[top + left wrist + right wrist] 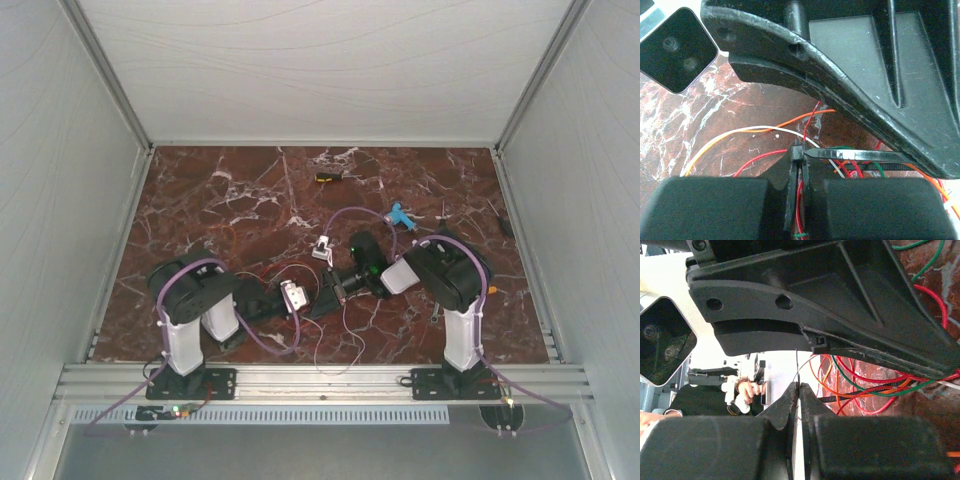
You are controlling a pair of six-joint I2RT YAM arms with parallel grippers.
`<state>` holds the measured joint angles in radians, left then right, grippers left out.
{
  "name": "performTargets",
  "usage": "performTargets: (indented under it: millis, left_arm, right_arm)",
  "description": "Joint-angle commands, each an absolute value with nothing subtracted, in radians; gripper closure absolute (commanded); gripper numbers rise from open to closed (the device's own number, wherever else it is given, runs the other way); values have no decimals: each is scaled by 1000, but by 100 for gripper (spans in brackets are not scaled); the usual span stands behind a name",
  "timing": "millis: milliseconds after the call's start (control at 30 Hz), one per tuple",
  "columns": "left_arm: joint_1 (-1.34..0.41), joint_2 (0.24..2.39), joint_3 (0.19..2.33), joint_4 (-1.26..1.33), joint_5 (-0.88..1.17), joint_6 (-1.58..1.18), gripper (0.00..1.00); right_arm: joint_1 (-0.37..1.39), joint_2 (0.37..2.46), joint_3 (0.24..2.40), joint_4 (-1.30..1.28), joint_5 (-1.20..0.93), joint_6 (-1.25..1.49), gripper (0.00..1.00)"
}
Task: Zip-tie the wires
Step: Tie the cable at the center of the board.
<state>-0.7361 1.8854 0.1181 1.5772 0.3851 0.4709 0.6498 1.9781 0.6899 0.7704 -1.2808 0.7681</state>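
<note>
one zip tie (855,155): black, lying across the wires (755,129)
left end effector (799,155): clamped on it
right end effector (799,387): pinching a thin dark strand (797,365)

From above the wires (318,340) are too fine to trace. Whatever strand (797,365) the right tool (799,386) pinches is too thin to name.

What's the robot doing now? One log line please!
left gripper: shut on black plastic zip tie | right gripper: shut on thin dark strand | thin coloured wires: spread loose
</note>
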Motion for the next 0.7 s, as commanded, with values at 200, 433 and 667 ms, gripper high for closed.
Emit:
performTargets:
  millis: [200,433,667]
  left_arm:
    - [-739,1847,109,1830,414,449,100]
    - [-739,1851,110,1830,408,450,100]
    - [-739,1851,108,1830,420,458,100]
  right_arm:
    - [663,1930,716,595,-1266,656,100]
    - [665,1934,706,612,-1269,667,100]
    - [661,1947,710,642,-1265,686,100]
